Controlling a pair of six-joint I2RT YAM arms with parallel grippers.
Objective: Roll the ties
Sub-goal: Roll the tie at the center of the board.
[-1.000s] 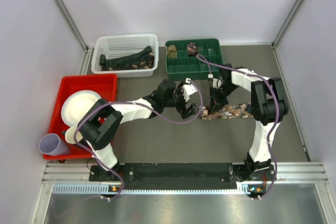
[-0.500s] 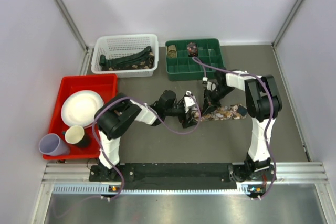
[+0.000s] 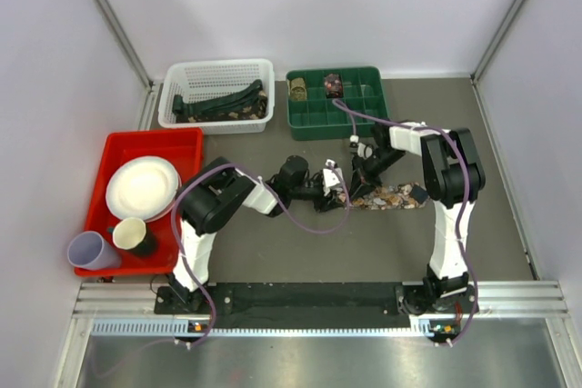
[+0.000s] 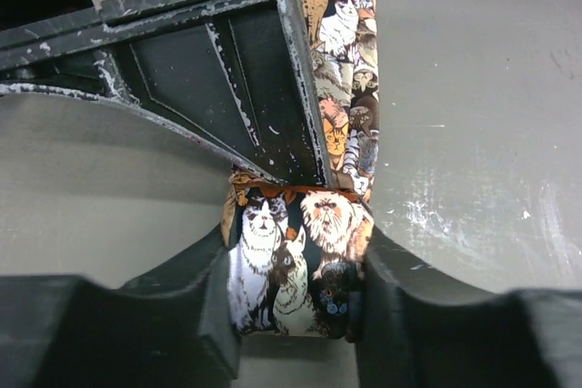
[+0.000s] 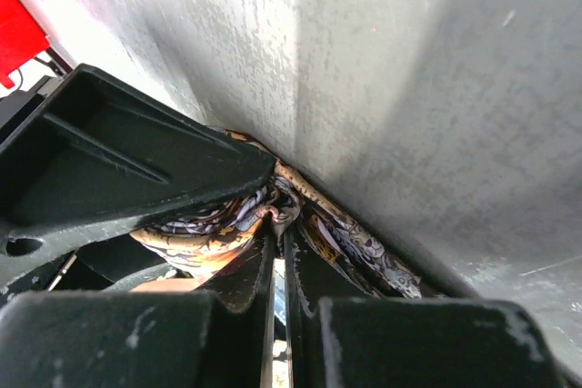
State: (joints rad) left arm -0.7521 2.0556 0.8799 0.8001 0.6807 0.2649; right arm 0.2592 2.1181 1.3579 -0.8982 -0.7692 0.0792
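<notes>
The tie (image 4: 350,70) looks soft, floppy — left tool (image 4: 296,288) pinches its rolled end, right tool (image 5: 277,241) pinches the strip.

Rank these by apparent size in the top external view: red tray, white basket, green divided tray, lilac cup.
1. red plastic tray
2. white mesh basket and green divided tray: nearly alike, too close to rank
3. lilac cup
</notes>
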